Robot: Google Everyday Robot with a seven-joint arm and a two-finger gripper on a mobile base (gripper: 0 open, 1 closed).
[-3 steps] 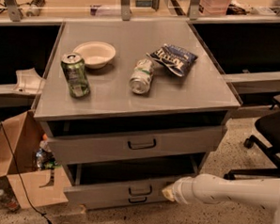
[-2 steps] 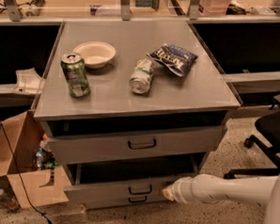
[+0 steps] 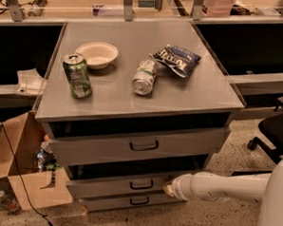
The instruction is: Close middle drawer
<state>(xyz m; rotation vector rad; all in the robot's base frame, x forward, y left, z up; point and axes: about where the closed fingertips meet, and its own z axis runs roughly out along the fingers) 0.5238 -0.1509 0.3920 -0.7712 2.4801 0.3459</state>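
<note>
The middle drawer point(image 3: 104, 186) is a shallow grey drawer with a small dark bar handle point(image 3: 141, 184). It stands partly pulled out, with a dark gap above its front. My gripper point(image 3: 168, 186), at the end of a white arm coming in from the right, is against the right part of that drawer's front, just right of the handle. The taller-fronted top drawer point(image 3: 92, 149) above it is also a little open. The lowest drawer point(image 3: 108, 203) shows just beneath it.
On the cabinet top point(image 3: 204, 97) stand a green can point(image 3: 77, 75) and a white bowl point(image 3: 97, 54); a can lies on its side point(image 3: 144, 77) next to a chip bag point(image 3: 176, 59). An open cardboard box point(image 3: 15, 160) sits at floor left, an office chair point(image 3: 276, 131) at right.
The middle drawer has slid inward with my gripper against its front. The gap above it is narrower and the lowest drawer's front now shows.
</note>
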